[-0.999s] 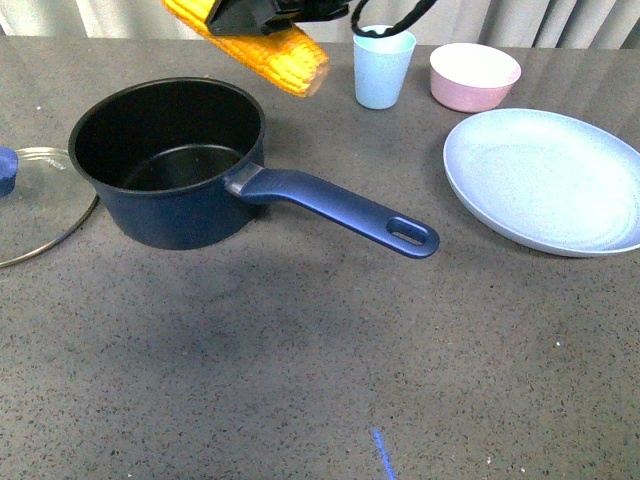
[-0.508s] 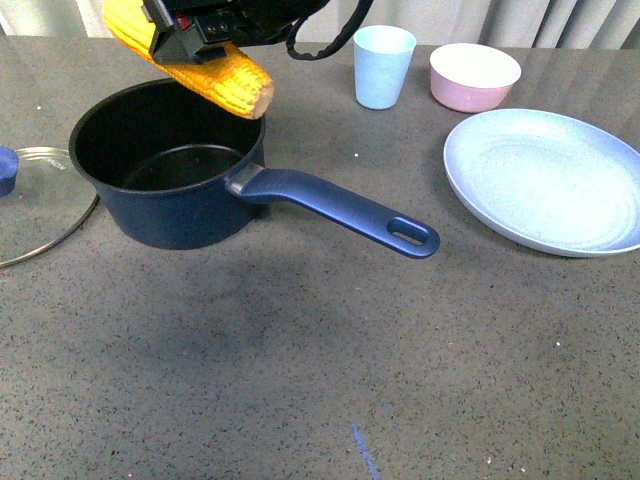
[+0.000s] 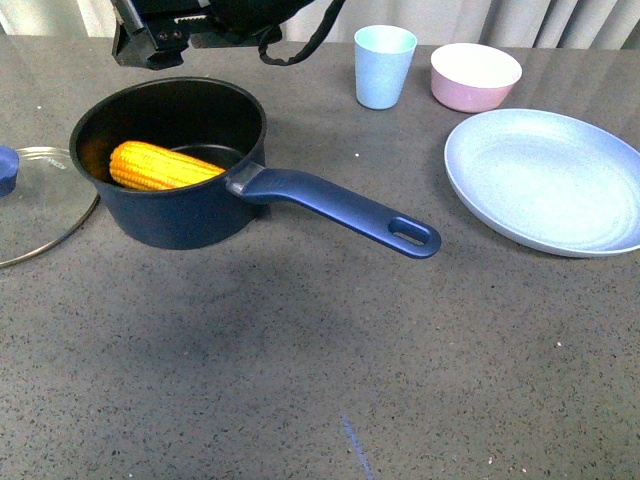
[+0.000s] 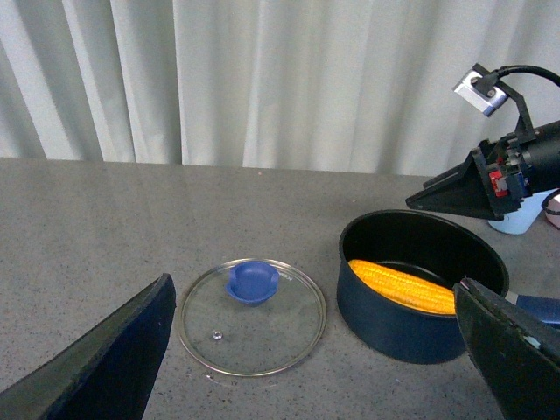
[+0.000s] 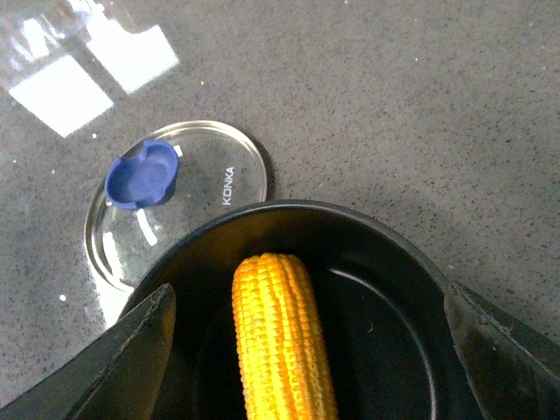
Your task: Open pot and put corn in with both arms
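Observation:
The navy-blue pot [image 3: 190, 215] stands uncovered at the table's left, its long handle [image 3: 345, 210] pointing right. The yellow corn [image 3: 160, 166] lies inside it on the black bottom, also in the left wrist view as corn [image 4: 402, 285] in the pot [image 4: 411, 328] and in the right wrist view as corn [image 5: 282, 341] in the pot [image 5: 385, 297]. My right gripper [image 3: 165, 40] hovers open just above the pot's far rim, fingers [image 5: 131, 359] spread wide of the cob, not touching it. My left gripper [image 4: 324, 367] is open and empty, back from the pot.
The glass lid [image 3: 35, 205] with a blue knob [image 4: 254, 282] lies flat on the table left of the pot. A pale blue cup [image 3: 384, 65], a pink bowl [image 3: 475, 76] and a large pale blue plate [image 3: 550, 180] stand at the right.
The right gripper carried the corn leftward over the pot and let it go. The cob now lies inside the pot and the gripper is open above it.

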You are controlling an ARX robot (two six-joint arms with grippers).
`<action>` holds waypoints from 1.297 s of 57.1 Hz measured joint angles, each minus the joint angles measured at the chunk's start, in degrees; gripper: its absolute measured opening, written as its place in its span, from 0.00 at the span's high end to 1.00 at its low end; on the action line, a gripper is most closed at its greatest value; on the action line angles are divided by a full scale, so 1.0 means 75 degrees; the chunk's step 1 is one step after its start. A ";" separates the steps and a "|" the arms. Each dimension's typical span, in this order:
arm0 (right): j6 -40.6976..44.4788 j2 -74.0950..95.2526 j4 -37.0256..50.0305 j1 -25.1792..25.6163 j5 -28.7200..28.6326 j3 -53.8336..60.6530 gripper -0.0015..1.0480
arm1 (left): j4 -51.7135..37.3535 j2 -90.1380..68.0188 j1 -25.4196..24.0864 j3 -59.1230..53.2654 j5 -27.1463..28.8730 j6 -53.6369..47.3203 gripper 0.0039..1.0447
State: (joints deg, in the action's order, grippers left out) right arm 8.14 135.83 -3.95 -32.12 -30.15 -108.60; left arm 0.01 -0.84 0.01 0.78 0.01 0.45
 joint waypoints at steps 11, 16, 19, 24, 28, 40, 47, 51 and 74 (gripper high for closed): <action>-0.0804 -0.1201 0.1486 0.0656 -0.0303 0.1734 0.09 | 0.0000 0.0000 0.0000 0.0000 0.0000 0.0000 0.08; -0.0915 -0.2002 0.2136 0.1125 -0.0332 0.2678 0.09 | 0.0000 -0.0003 0.0000 0.0000 0.0000 0.0003 0.08; -0.0915 -0.2541 0.2451 0.1445 -0.0338 0.3287 0.09 | 0.0000 0.0000 0.0000 0.0000 0.0000 0.0003 0.08; -0.0915 -0.3526 0.2993 0.2052 -0.0411 0.4433 0.09 | 0.0000 -0.0003 0.0000 0.0000 0.0000 0.0000 0.08; -0.0906 -0.4237 0.3328 0.2465 -0.0507 0.5324 0.09 | 0.0000 0.0000 0.0000 0.0000 0.0000 0.0003 0.08; -0.0895 -0.6231 0.3841 0.3544 -0.0898 0.7679 0.09 | 0.0000 0.0000 0.0000 0.0000 0.0000 0.0000 0.08; -0.0720 -0.7312 0.3733 0.3990 -0.1067 0.8530 0.09 | 0.0000 0.0000 0.0000 0.0000 0.0000 0.0003 0.08; -0.0871 -0.7595 0.5246 0.3722 0.1682 0.9209 0.20 | 0.0000 0.0000 0.0000 0.0000 -0.0012 0.0000 0.08; -0.1003 -0.9407 0.6843 0.4115 0.4071 1.2208 0.90 | 0.0000 0.0000 0.0000 0.0000 0.0000 0.0003 0.08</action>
State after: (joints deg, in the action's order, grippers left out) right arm 0.62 65.28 47.37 -1.26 0.38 -17.04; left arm 0.01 -0.84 0.01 0.78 0.01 0.47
